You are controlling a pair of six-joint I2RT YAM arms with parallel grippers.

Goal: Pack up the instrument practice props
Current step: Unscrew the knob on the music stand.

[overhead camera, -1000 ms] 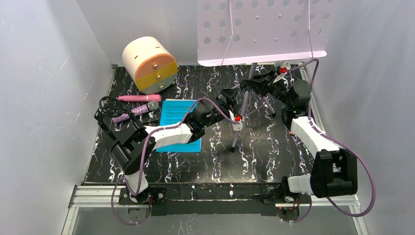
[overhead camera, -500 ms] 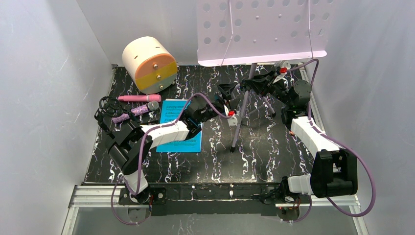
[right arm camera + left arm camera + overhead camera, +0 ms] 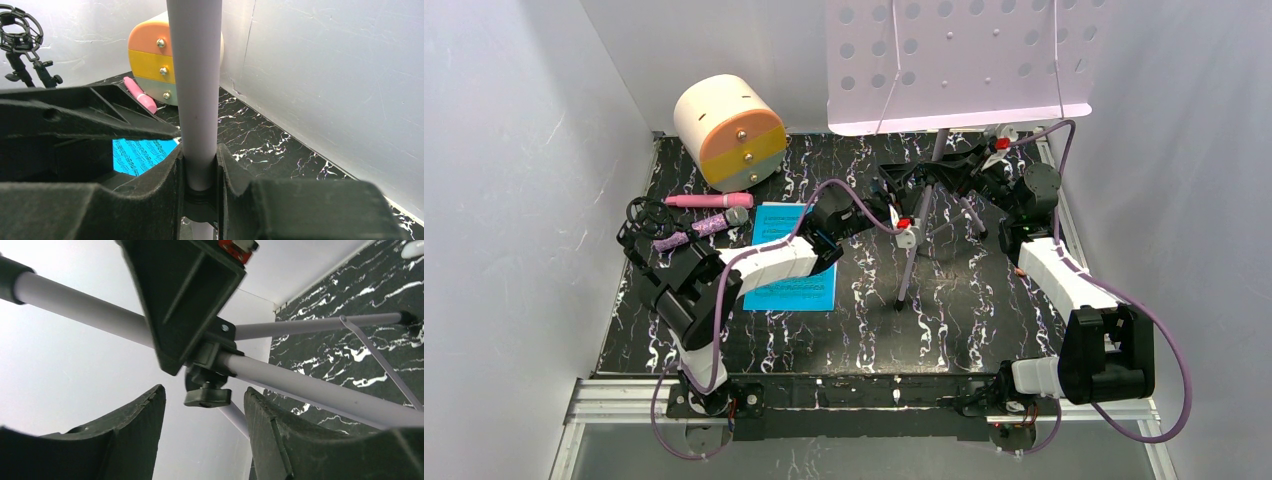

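Note:
The lilac perforated music rack (image 3: 959, 65) stands at the back on its tripod legs (image 3: 911, 265). My right gripper (image 3: 946, 170) is shut on its pole (image 3: 196, 75), which sits tight between the pads. My left gripper (image 3: 205, 432) is open, and the black collar knob (image 3: 207, 396) of the rack is just beyond its fingertips without touching them. In the top view the left gripper (image 3: 898, 190) is beside the pole on the left. At the left lie a pink microphone (image 3: 709, 200), a purple microphone (image 3: 704, 228), black mic tripods (image 3: 646, 215) and a blue page (image 3: 789, 265).
A cream cylinder box (image 3: 729, 130) with an orange-and-yellow knobbed face lies at the back left, next to the pink microphone. White walls close the mat (image 3: 984, 310) on the left, back and right. My left arm reaches across over the blue page.
My left gripper has swung back toward the rack's collar, and its jaws have narrowed. The right gripper keeps its hold on the pole and has not moved.

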